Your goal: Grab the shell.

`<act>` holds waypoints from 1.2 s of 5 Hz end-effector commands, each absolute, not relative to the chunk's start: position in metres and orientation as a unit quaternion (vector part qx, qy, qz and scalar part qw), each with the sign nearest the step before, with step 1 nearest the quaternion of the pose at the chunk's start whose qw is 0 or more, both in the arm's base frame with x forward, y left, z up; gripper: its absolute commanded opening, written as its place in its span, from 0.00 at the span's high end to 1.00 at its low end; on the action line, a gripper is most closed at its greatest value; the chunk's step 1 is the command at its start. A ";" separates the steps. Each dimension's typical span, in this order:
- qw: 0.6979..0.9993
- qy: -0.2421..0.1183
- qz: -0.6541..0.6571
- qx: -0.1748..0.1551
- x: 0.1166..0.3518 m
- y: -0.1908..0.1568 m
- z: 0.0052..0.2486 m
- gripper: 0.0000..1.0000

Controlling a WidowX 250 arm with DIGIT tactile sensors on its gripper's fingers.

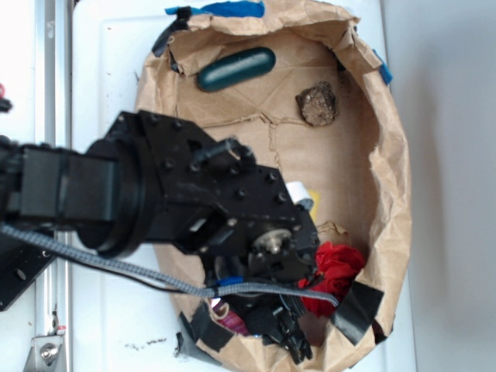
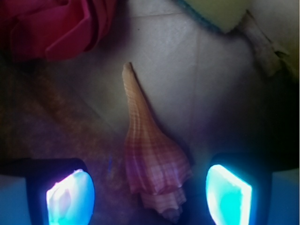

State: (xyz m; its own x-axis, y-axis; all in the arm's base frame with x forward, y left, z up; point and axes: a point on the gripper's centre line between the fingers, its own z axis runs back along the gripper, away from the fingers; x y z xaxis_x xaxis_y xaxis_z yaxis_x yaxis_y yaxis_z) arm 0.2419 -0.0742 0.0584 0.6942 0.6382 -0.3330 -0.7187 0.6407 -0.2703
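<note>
Shell [image 2: 152, 161] between spread claw [image 2: 149, 194] fingers, untouched.

— What is being used to carry everything?

— A white table [image 1: 108, 70] is being covered by a flattened brown paper bag [image 1: 341, 167] with raised, taped edges.

— And what is being borne by the paper?

— A dark green oblong capsule [image 1: 235, 68], a dark brown lumpy rock [image 1: 317, 104], a red fabric ball [image 1: 338, 270], a yellow sponge [image 2: 220, 13] and a slender ribbed orange-pink shell [image 2: 151, 159].
</note>
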 end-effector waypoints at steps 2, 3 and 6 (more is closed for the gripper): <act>0.902 0.154 0.349 -0.202 0.234 -0.093 0.019 0.00; 0.899 0.165 0.352 -0.202 0.235 -0.093 0.018 0.14; 0.896 0.146 0.358 -0.218 0.241 -0.085 0.031 1.00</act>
